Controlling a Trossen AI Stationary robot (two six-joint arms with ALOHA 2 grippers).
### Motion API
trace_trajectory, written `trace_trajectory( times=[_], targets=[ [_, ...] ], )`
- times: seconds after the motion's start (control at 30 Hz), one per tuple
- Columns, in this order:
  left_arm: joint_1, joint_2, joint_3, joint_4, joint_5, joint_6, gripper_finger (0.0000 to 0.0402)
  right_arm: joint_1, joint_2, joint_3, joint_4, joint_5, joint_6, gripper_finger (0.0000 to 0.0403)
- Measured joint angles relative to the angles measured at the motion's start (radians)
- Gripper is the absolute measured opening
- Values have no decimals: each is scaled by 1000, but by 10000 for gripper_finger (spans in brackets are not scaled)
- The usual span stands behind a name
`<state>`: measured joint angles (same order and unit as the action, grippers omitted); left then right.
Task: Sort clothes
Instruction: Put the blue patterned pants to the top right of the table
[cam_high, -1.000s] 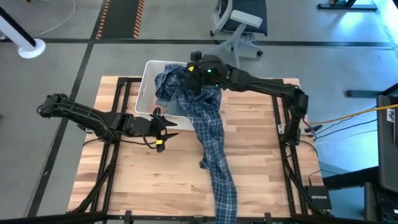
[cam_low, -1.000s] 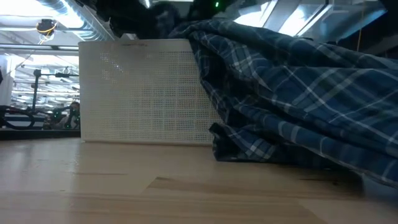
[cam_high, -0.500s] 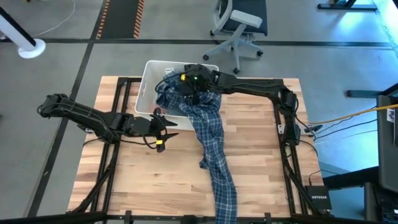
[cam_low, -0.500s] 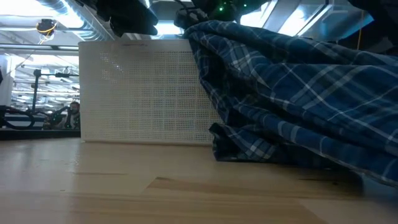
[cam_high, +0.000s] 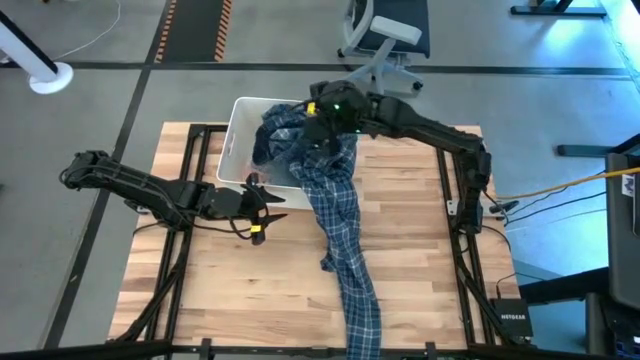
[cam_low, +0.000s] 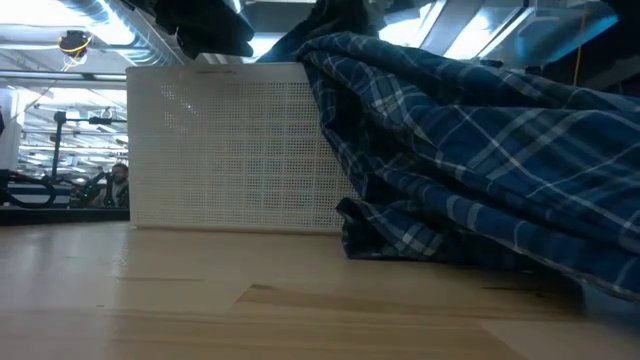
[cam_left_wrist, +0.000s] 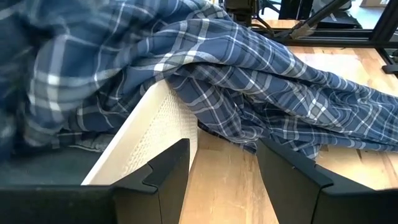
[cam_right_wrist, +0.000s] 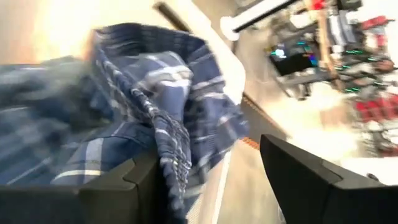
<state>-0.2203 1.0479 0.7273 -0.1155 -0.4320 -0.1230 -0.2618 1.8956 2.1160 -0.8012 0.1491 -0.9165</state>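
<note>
Plaid shirt only partly binned — its tail trails across the tabletop below the open right hand; the left hand waits open beside the bin.

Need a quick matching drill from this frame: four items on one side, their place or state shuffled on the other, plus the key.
Items:
1. plaid shirt
2. white bin
3. left gripper
4. right gripper

Places or states:
A. open, raised beside the bin's near wall
B. at the table's far edge, mesh-sided
C. draped from the bin over its rim, trailing to the table's near edge
D. open above the bin, shirt fabric between its fingers

Pairs: 1-C, 2-B, 3-A, 4-D
</note>
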Motion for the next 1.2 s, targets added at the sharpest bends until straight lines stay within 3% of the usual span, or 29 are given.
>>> trace_trajectory(
  times=[0.2, 0.47, 0.67, 0.77, 0.97, 1.2],
  targets=[
    [0, 0, 0, -2, 0, 0, 182, 76, -29, 129, -345, -2, 39, 244],
    [0, 0, 0, -1, 0, -8, 182, 185, -55, 138, -447, 126, 99, 244],
    [0, 0, 0, -10, 0, -26, 182, 276, -53, 137, -677, 147, 224, 244],
    [0, 0, 0, -10, 0, -26, 182, 352, -53, 134, -773, 215, 310, 243],
    [0, 0, 0, -8, 0, -32, 182, 549, -117, -1, -765, 364, 443, 243],
    [0, 0, 0, -5, 0, -34, 182, 730, -263, -366, -665, 480, 711, 243]
  ],
)
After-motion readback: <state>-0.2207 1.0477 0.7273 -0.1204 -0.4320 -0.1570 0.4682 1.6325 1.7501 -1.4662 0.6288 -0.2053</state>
